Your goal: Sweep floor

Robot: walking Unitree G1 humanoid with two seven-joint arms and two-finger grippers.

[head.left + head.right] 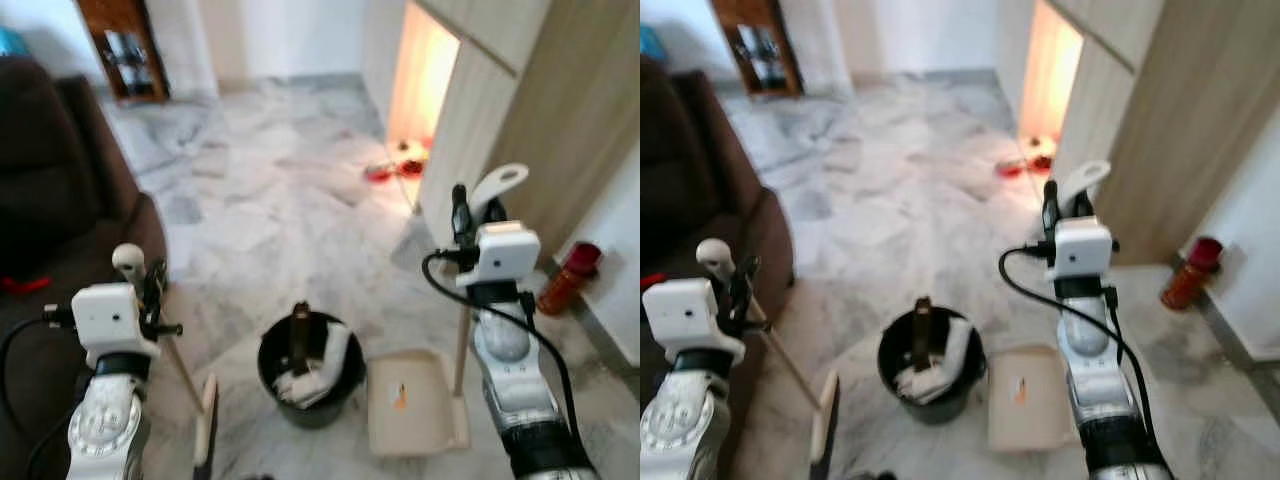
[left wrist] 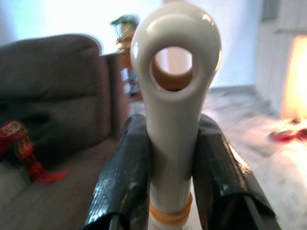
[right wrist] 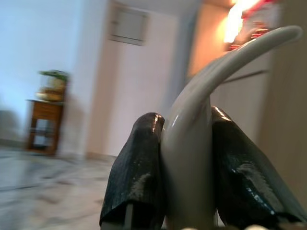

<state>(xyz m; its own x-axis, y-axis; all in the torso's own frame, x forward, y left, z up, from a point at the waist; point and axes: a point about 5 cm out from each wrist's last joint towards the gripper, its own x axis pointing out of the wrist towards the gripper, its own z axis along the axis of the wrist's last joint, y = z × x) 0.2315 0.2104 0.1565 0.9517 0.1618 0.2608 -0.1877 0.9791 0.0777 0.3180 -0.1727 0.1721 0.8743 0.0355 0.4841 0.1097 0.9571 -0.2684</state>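
A dark sofa (image 1: 60, 190) borders the marble floor (image 1: 270, 190) on the robot's left; a wooden cabinet (image 1: 520, 120) and a red bottle (image 1: 567, 277) stand on its right. Red items (image 1: 395, 168) lie near the lit cabinet opening. Open floor extends ahead to a small wooden stand (image 1: 125, 45).

The black bin (image 1: 310, 370) stands between the arms, holding white rubbish and a dark upright item. The dustpan (image 1: 413, 402) rests on the floor just beside it.

The left claw (image 2: 172, 163) is clamped on the broom (image 1: 195, 400) handle. The right claw (image 3: 187, 167) is clamped on the dustpan handle (image 1: 497, 188).
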